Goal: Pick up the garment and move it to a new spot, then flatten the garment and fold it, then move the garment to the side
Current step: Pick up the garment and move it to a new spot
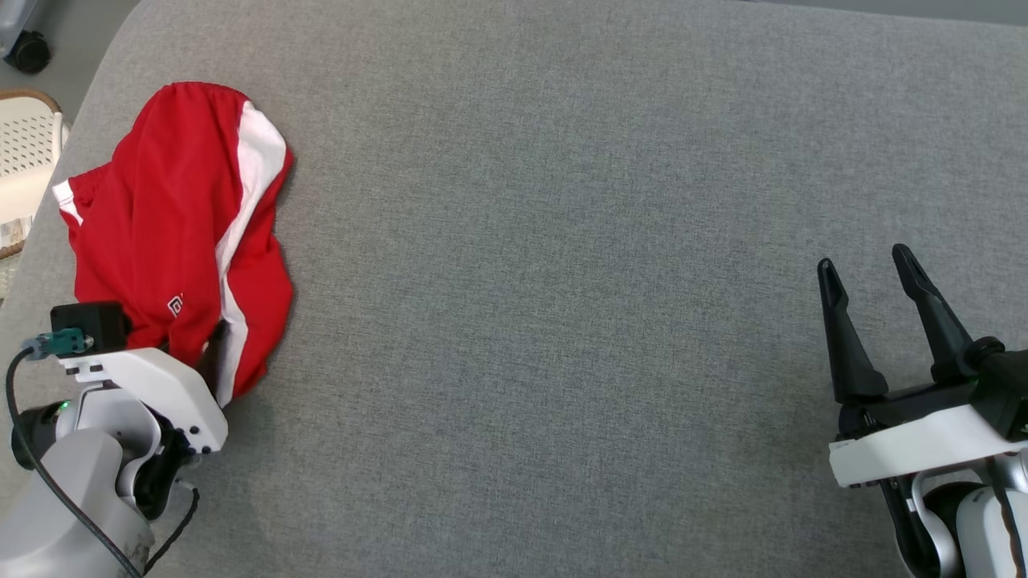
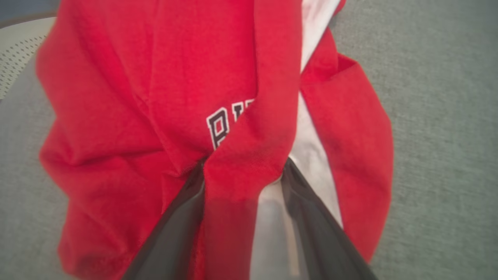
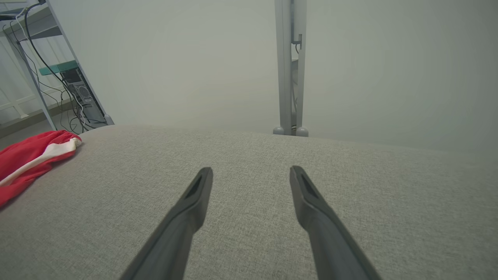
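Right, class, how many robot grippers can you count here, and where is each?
2. The left gripper is at the lower left, straddling a fold of the red garment; the right gripper is at the lower right, open over the grey surface.

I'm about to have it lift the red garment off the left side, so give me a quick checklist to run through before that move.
1. Cloth between the left gripper fingers: ok, a fold of the red garment sits between them.
2. Left jaws closed on that fold: not ok, they stand apart.
3. Right gripper out of the way: ok, open and far from the garment.
4. Room for a new spot: ok, the grey surface is bare across its middle.
5. Garment wholly on the surface: cannot tell, its left side lies close to the surface's edge.
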Controlling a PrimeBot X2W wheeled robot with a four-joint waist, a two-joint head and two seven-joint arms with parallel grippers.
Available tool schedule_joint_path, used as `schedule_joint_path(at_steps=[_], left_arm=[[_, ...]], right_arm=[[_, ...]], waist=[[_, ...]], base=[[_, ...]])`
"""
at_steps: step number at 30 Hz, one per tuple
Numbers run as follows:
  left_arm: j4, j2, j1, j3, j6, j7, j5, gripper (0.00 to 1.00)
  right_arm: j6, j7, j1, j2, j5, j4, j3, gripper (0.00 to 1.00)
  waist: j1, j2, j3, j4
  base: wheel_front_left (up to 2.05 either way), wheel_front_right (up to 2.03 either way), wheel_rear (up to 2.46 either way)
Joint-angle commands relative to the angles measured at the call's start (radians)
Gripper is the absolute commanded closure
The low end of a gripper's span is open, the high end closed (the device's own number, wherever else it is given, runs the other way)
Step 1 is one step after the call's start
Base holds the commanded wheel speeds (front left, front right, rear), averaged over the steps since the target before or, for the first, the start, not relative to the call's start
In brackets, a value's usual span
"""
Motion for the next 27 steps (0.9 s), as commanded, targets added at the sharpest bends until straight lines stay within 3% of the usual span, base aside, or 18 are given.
schedule_joint_path(at_steps=[1, 8, 13, 22, 27], left_arm=[[0.016, -0.008, -0.019, -0.003, -0.003, -0.021, 0.009, 1.00], [0.008, 0.010, -0.109, 0.023, 0.017, -0.215, 0.050, 1.00], [-0.119, 0.040, -0.131, 0.021, 0.086, -0.284, 0.109, 1.00], [-0.599, 0.074, 0.042, -0.020, 0.255, -0.228, 0.196, 1.00], [-0.824, 0.076, 0.140, -0.093, 0.301, -0.139, 0.231, 1.00]], right_arm=[[0.000, -0.007, -0.016, -0.001, 0.005, -0.003, -0.003, 0.00], [0.000, -0.023, -0.013, 0.006, 0.002, 0.010, -0.027, 0.00], [0.000, -0.040, -0.009, 0.015, 0.008, 0.029, -0.032, 0.00], [0.000, -0.074, 0.013, 0.034, 0.028, 0.062, -0.017, 0.00], [0.000, -0.092, 0.011, 0.037, 0.040, 0.074, -0.020, 0.00]], waist=[[0.0000, 0.0000, 0.000, 0.001], [0.0000, 0.0000, -0.038, 0.001], [0.0000, 0.0000, -0.085, -0.030], [0.0000, 0.0000, -0.140, -0.161], [0.0000, 0.0000, -0.127, -0.246]], base=[[0.00, 0.00, 0.00], [0.00, 0.00, 0.00], [0.00, 0.00, 0.00], [0.00, 0.00, 0.00], [0.00, 0.00, 0.00]])
